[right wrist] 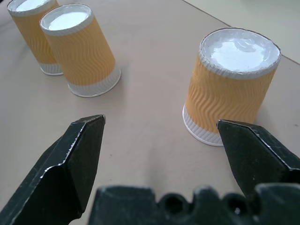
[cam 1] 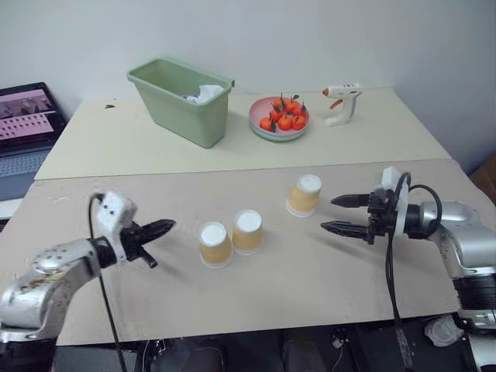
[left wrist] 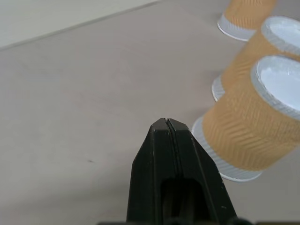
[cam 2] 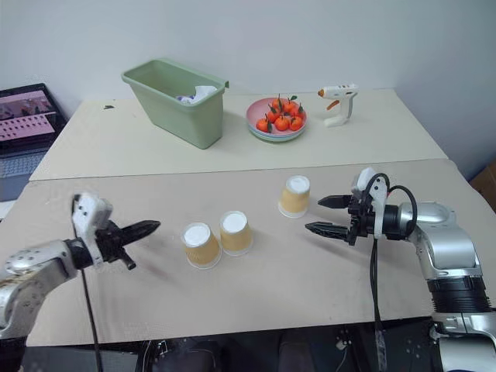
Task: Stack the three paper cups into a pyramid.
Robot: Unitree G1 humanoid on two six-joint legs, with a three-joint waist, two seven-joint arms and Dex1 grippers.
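Observation:
Three tan-orange paper cups stand upside down on the table. Two of them, one cup (cam 1: pixel 215 245) and its neighbour (cam 1: pixel 248 231), touch side by side near the middle. The third cup (cam 1: pixel 304 194) stands apart to their right. My left gripper (cam 1: pixel 164 227) is shut and empty, hovering a short way left of the pair, its fingertips (left wrist: pixel 167 124) pressed together. My right gripper (cam 1: pixel 335 214) is open and empty, pointing at the third cup (right wrist: pixel 230 86) from the right with a small gap left.
At the back of the table stand a green bin (cam 1: pixel 180 100), a pink plate (cam 1: pixel 260 129) of small oranges and a white glue gun (cam 1: pixel 342 101). A laptop (cam 1: pixel 23 128) sits off the table's left side.

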